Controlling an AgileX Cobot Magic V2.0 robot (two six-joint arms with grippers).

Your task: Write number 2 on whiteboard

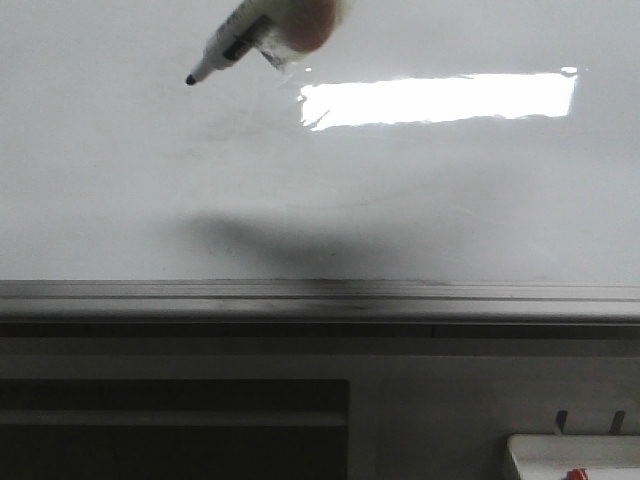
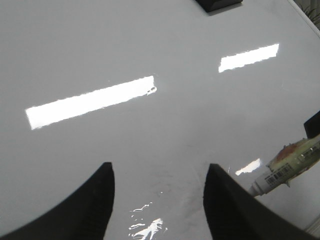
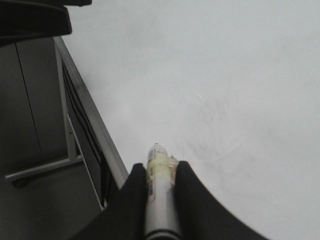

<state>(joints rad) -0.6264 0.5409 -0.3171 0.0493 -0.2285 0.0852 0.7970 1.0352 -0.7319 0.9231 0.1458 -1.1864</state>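
1. Nearest in the front view, a small white tray (image 1: 570, 455) with a red bit (image 1: 575, 474) sits at the near right corner, below the grey ledge (image 1: 320, 298)
2. Above the ledge the whiteboard (image 1: 130, 180) fills the view; its surface carries faint smudges and no drawn digit that I can make out
3. Far up the board, left of centre, a marker (image 1: 222, 50) points its black tip down and to the left, the tip held up well clear of the board, not touching it
4. To the right of the marker a bright rectangular glare (image 1: 440, 98) lies across the board, and a dark blurred shadow (image 1: 290, 245) lies lower down, just above the ledge
5. Right gripper (image 3: 161, 180): its two dark fingers (image 3: 131, 200) are closed tight on the marker (image 3: 160, 195), which stands out between them towards the board (image 3: 225, 75)
6. Left gripper (image 2: 157, 200): its fingers (image 2: 95, 200) stand well apart with nothing between them, over the glossy board (image 2: 150, 50)
7. Beside the left gripper, in its wrist view, the marker (image 2: 282, 170) shows with a barcode label on its barrel
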